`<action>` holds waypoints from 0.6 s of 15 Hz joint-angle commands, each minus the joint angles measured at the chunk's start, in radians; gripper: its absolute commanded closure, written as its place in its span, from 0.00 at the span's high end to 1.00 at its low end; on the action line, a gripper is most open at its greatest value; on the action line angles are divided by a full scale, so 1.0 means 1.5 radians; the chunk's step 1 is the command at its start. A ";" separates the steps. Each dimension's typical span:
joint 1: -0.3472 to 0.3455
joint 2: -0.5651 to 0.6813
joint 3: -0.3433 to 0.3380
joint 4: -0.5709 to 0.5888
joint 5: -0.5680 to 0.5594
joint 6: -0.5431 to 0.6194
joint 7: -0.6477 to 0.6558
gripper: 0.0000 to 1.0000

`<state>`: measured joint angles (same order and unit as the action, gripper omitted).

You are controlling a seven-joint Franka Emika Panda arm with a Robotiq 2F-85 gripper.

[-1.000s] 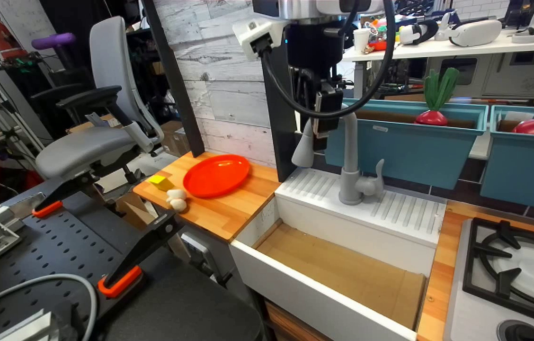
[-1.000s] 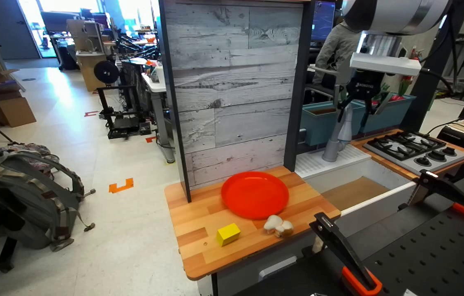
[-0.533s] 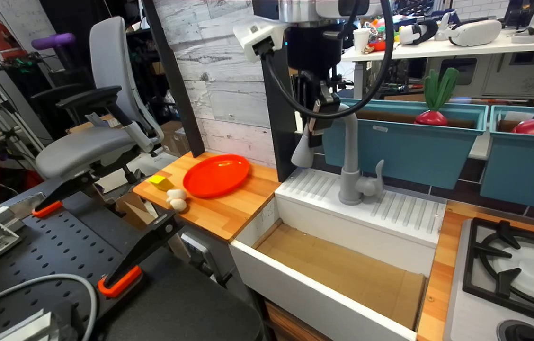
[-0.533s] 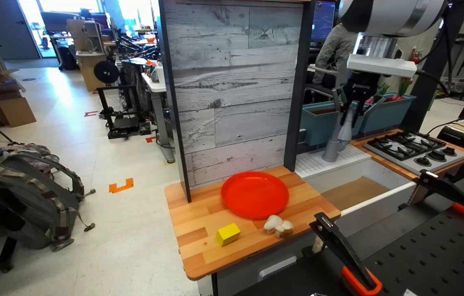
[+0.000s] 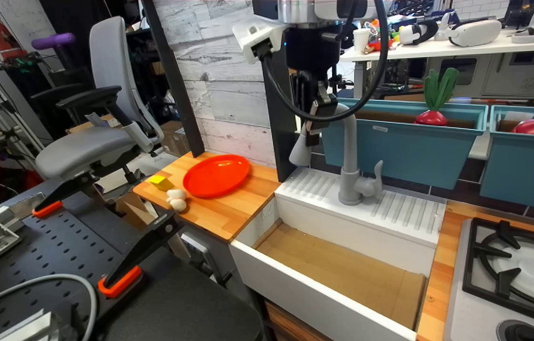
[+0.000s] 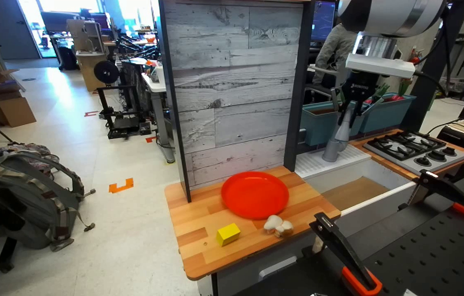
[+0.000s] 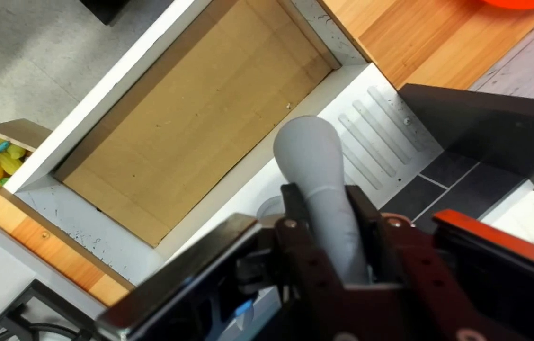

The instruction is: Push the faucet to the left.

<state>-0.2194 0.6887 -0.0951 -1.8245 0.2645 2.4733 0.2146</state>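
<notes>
The grey gooseneck faucet [image 5: 350,147] rises from the ribbed white ledge behind the sink, its small side lever [image 5: 378,177] sticking out near the base. In the wrist view the flared spout head [image 7: 308,147] of the faucet pokes out past the fingertips. My gripper [image 7: 322,192] is shut on the spout just above that flared end, one dark finger [image 7: 294,199] along each side. Both exterior views agree: the gripper [image 6: 346,119] hangs from above around the downward part of the spout. Seen in an exterior view, the gripper [image 5: 313,137] covers part of the spout's arch.
A dark post [image 5: 280,123] stands close to the spout, edging a whitewashed panel [image 6: 236,82]. Teal planters [image 5: 399,147] line the back behind the faucet. The white sink [image 5: 314,296] lies below, with a stove [image 5: 527,265] beside it. An orange plate [image 6: 254,195] rests on the wooden counter.
The jaws have come together from a wider stance onto the spout. Spout end and gripper have shifted slightly left in both exterior views.
</notes>
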 commanded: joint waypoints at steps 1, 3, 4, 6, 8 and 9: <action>-0.016 0.007 0.031 0.026 0.056 -0.011 -0.004 0.07; -0.020 0.010 0.039 0.037 0.077 -0.016 0.000 0.07; -0.022 0.012 0.043 0.045 0.088 -0.019 0.002 0.07; -0.028 0.012 0.051 0.053 0.110 -0.025 0.004 0.07; -0.033 0.009 0.057 0.060 0.132 -0.026 0.006 0.07; -0.035 0.009 0.060 0.064 0.142 -0.025 0.007 0.07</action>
<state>-0.2457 0.7086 -0.0581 -1.7878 0.3963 2.4629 0.2283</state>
